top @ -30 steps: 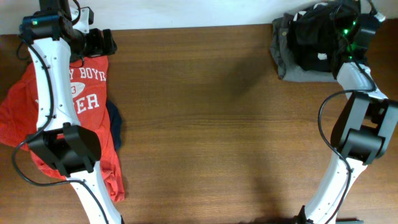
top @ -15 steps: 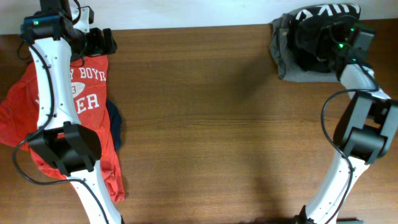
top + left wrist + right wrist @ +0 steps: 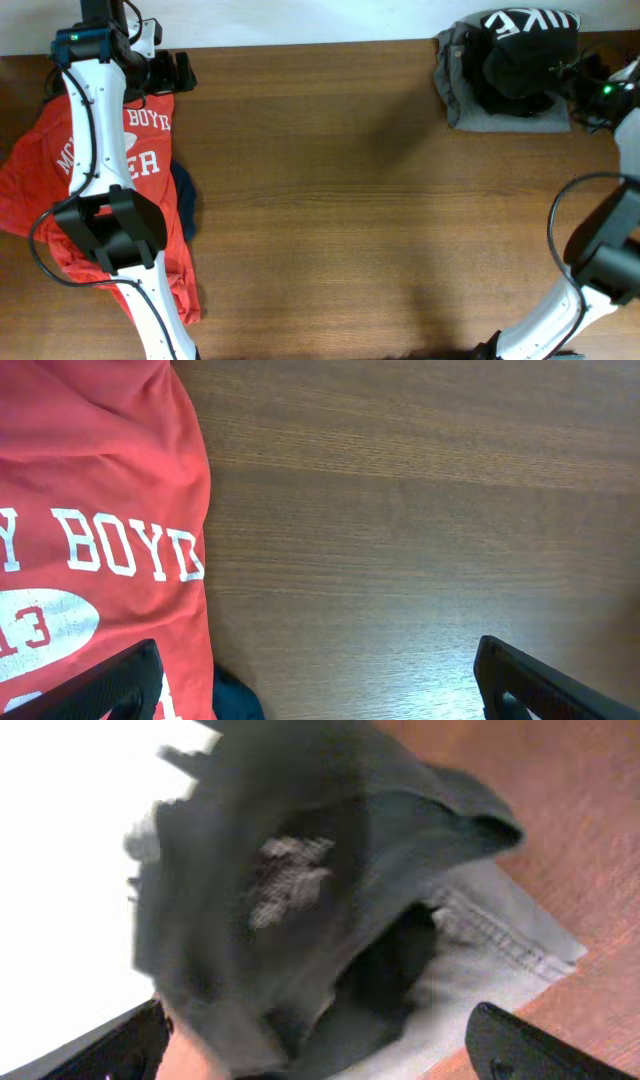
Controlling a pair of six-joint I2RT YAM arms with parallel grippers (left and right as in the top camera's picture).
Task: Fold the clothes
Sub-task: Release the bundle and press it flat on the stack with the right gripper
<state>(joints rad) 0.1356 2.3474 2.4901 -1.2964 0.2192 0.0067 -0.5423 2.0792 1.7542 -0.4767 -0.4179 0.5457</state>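
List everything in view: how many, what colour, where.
Cotton T-shirt with white lettering: one, blackish-green, bunched on the grey garment, far right.
Folded garment: one, grey, under that T-shirt.
T-shirt with white print: one, red, spread at left.
Cloth: one, navy, peeking from under the red T-shirt.
Wooden table: one, brown, beneath everything.
Left gripper: one, black, open, near the red T-shirt's far corner.
Right gripper: one, black, open, beside the blackish-green T-shirt.

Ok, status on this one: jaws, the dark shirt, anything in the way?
Both jaws open, empty. Dark Nike shirt heaped, not folded, on grey garment, far right corner. Red shirt lies under left arm.
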